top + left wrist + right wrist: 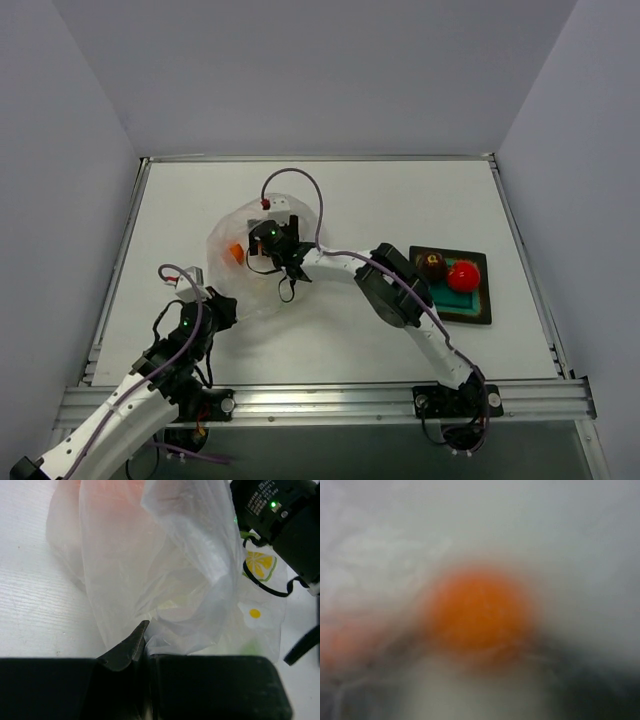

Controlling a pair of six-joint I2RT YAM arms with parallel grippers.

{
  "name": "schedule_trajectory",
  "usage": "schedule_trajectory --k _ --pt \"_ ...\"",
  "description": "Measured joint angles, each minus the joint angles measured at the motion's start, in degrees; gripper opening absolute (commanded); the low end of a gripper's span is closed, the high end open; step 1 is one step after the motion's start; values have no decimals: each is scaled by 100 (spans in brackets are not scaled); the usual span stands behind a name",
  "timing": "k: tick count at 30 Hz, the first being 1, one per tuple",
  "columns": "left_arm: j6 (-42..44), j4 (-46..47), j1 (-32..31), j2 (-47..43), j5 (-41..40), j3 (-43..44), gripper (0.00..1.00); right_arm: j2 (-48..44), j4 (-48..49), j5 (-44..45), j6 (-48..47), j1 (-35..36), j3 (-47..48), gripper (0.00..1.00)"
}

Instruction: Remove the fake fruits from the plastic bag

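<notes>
The plastic bag [232, 275] lies puffed up on the table left of centre. My left gripper [145, 632] is shut on its near edge [165, 630]; in the top view that gripper [214, 300] sits at the bag's front left. My right gripper [258, 248] reaches into the bag's mouth from the right. An orange fruit [236, 252] shows inside the bag beside it. The right wrist view is blurred and mostly filled by the whitish bag, with another orange fruit [479, 612] at its centre and a fainter orange patch [345, 642] to its left; the fingers cannot be made out. A red fruit [463, 275] and a maroon fruit [431, 264] rest in the tray.
A black tray with a teal centre [470, 308] lies at the right of the table. The right arm's forearm and cable [395, 290] stretch across the middle between bag and tray. The right wrist housing [285, 515] looms at the upper right of the left wrist view.
</notes>
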Motion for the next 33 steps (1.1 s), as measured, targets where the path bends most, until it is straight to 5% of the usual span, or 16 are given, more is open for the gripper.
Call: schedule_trajectory --k 18,28,33 --pt "-24 94 0 227 -118 0 2 -3176 822 -2977 155 181 -2610 54" --pt "57 -114 0 -92 -339 186 2 -5333 358 -3158 221 295 -3939 54" --pt "282 -236 0 -168 -365 339 2 -7160 -461 -2103 404 -7 -4693 54"
